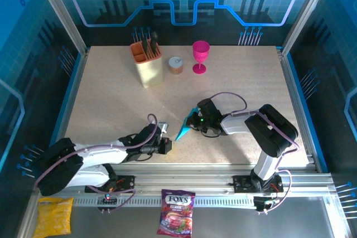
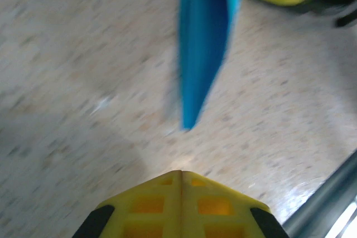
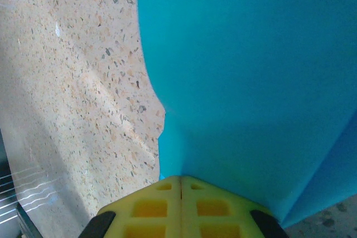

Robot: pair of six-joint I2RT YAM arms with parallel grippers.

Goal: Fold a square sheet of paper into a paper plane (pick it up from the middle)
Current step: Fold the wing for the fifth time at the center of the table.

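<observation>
The right gripper [image 1: 193, 121] pinches the folded blue paper [image 1: 183, 130] at the table [image 1: 111, 98] top. The left gripper [image 1: 168, 145] sits nearby, fingers pressed together, empty.

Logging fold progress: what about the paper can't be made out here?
Creases of the paper: top view, too small, part under the right gripper.
Its top: left wrist view, blurred, cut off by the upper edge.
Its outline: right wrist view, runs past top and right edges.
</observation>
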